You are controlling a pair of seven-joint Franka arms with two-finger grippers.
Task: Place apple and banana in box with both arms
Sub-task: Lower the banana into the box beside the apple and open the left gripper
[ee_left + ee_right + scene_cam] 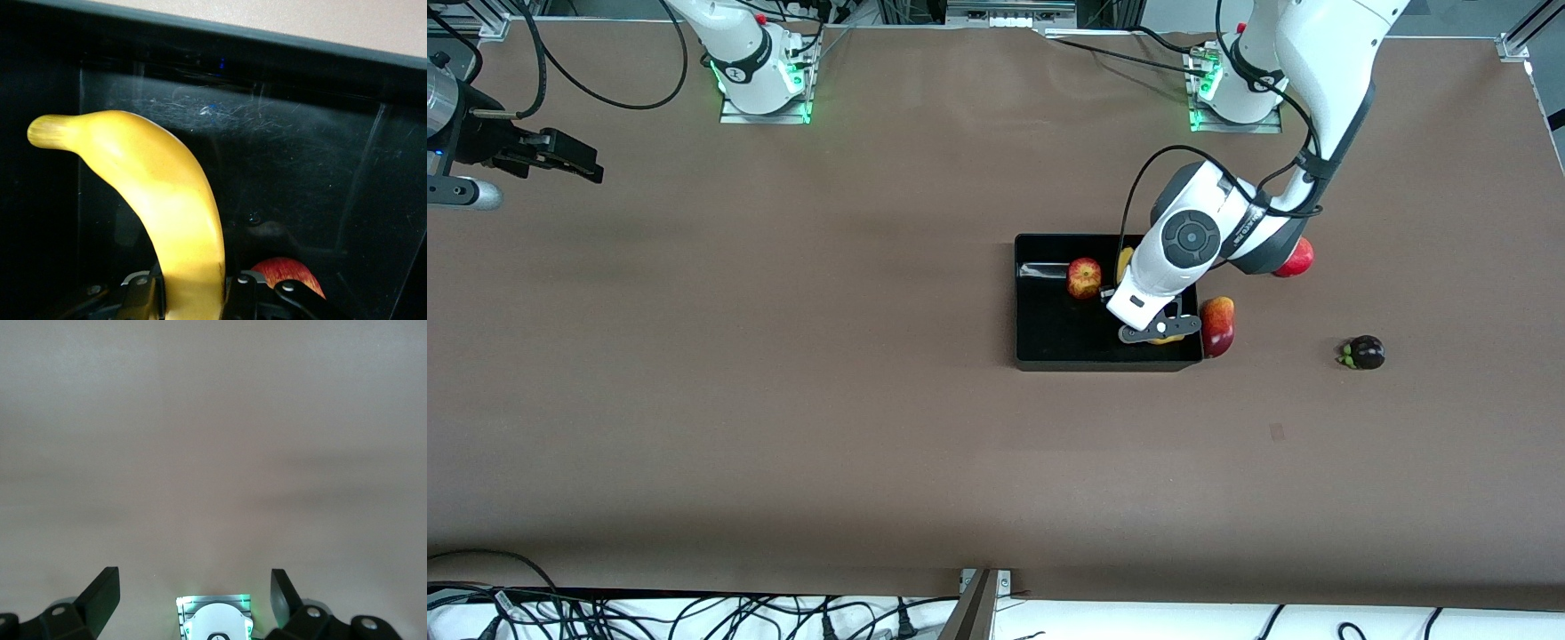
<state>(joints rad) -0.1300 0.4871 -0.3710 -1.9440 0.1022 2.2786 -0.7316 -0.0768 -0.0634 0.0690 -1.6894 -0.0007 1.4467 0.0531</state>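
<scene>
The left tool (1158,331) pinches the smooth, curved yellow banana (167,207) inside the glossy black box (1040,333), centre-right of frame; the mottled apple (1084,277) sits beside it. The right tool (560,156) waits spread wide, upper left, over the brown bench (783,356).

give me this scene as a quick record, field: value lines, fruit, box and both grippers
box: black tray mid-table, toward the left arm's end
apple: lying inside the box
banana: gripped in the left gripper, over the box interior
left gripper: shut on the banana, low over the box
right gripper: open, holding nothing, waiting above bare table at the right arm's end
fruit outside box: dark-red and orange fruit against the box's outer wall; red fruit partly hidden by the left arm; dark purple fruit alone on the table
</scene>
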